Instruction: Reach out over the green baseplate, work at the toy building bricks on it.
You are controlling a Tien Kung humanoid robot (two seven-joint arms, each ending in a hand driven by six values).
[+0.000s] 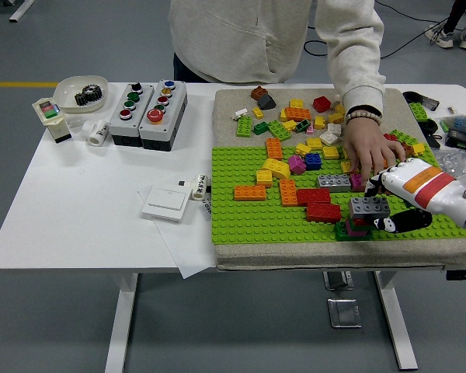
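The green baseplate (pixel 241 217) lies on a beige mat. My right hand (pixel 375 207) reaches in from the right at the plate's front right, its black fingers closed around a grey brick (pixel 363 206). That brick sits on a small magenta and dark green stack (pixel 351 229). A person's hand (pixel 369 149) reaches down from the far side and rests its fingers on a magenta brick (pixel 357 182), right by my knuckles and beside another grey brick (pixel 333 183). Red bricks (pixel 323 211), orange bricks (pixel 250 192) and a yellow arch (pixel 276 167) stand on the plate.
Loose bricks (pixel 295 113) are heaped on the mat (pixel 233 99) behind the plate. To the left stand two button boxes (pixel 147 113), a white switch (pixel 167 203) on paper, and a bowl (pixel 68 99) with a gear. Cluttered parts (pixel 458 132) lie at the right edge.
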